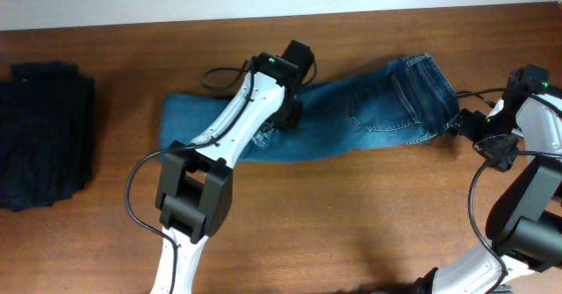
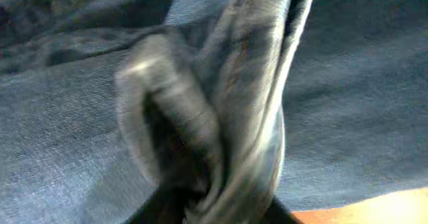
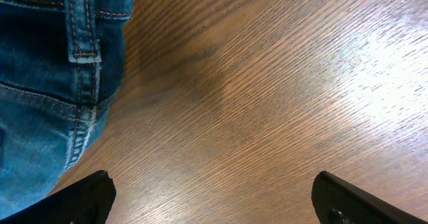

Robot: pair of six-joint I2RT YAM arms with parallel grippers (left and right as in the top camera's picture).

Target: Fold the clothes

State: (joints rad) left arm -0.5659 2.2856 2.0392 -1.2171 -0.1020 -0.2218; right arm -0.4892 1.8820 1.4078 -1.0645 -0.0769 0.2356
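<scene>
The pair of medium-blue denim jeans [image 1: 369, 118] was laid lengthwise across the middle of the brown wooden table [image 1: 351, 215], with the waistband [image 1: 439, 92] towards the right and the leg ends folded back to the middle. The left gripper [image 1: 288, 111] was held above the middle of the garment, and a raised ridge of denim appeared to be pinched between its jaws. The right gripper [image 3: 212, 200] was held over bare wood just beside the waistband, its black fingers [image 3: 80, 197] spread wide with nothing between them.

The step in hand was judged to be a later fold, with the fabric gathered mid-length. For it to be done well, both layers of denim would need to be caught in the pinch, so that no layer was left behind when lifted. The waistband end would best be pinned or gripped by the right gripper, so that the garment was not dragged across the table. The lifted part would then be carried straight along the line of the legs, so that the seams were laid one over the other.

The whole layout was given only by the overhead view: the full run of the jeans, a back pocket [image 1: 378, 110], and a black folded garment pile [image 1: 44, 136] well apart at the left edge. The left jaws were hidden there beneath the wrist. The bunched fold itself was shown only by the left wrist view, and blurred. The spread of the right fingers and the stitched belt loop [image 3: 83, 23] were shown only by the right wrist view.
</scene>
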